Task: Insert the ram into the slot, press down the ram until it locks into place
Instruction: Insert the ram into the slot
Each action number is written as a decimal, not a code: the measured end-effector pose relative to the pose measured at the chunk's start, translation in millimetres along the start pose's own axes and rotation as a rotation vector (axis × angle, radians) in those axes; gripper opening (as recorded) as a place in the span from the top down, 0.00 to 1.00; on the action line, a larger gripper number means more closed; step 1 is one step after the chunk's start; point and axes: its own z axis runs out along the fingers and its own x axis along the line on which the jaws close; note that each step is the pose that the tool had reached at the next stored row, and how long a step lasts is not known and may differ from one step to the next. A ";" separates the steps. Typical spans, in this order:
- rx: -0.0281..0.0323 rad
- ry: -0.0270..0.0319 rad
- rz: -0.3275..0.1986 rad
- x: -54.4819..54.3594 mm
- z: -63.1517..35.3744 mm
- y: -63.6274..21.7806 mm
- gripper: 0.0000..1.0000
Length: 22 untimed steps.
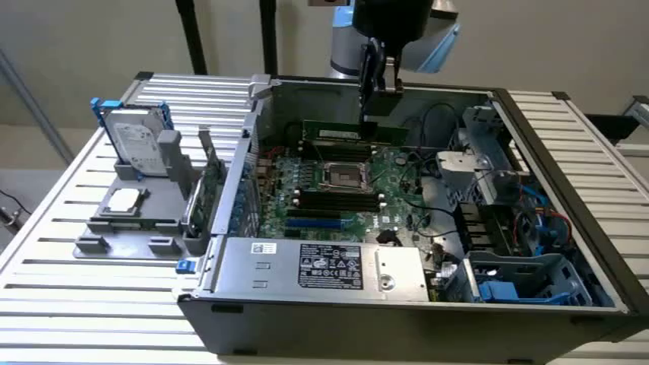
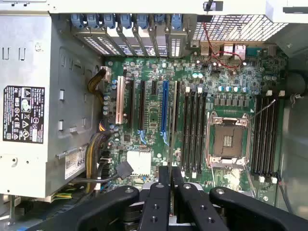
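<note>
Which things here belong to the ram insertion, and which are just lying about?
Job in hand: gripper; ram it holds above the board; black memory slots.
Lying about: hard drive; expansion card; power supply; CPU socket.

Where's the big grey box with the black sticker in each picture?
Exterior view: the power supply sits nearest the camera, in front of the motherboard.
Wrist view: the power supply is the grey box beside the motherboard, beyond the white slot.
Shared landmark: the square CPU socket in the middle of the motherboard.
</note>
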 end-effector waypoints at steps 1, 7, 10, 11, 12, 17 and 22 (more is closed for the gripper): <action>0.0000 0.0003 0.000 0.0 0.0 0.0 0.87; -0.0001 0.0030 0.000 0.0 -0.1 0.0 0.87; 0.0000 0.0037 0.000 0.0 -0.1 0.0 0.87; -0.0001 0.0040 0.000 0.0 -0.1 0.0 0.87; -0.0001 0.0040 0.000 0.0 -0.1 0.0 0.87; 0.0004 0.0041 0.000 -0.8 5.5 -0.2 0.87; 0.0029 0.0046 -0.010 -3.8 14.3 0.4 0.87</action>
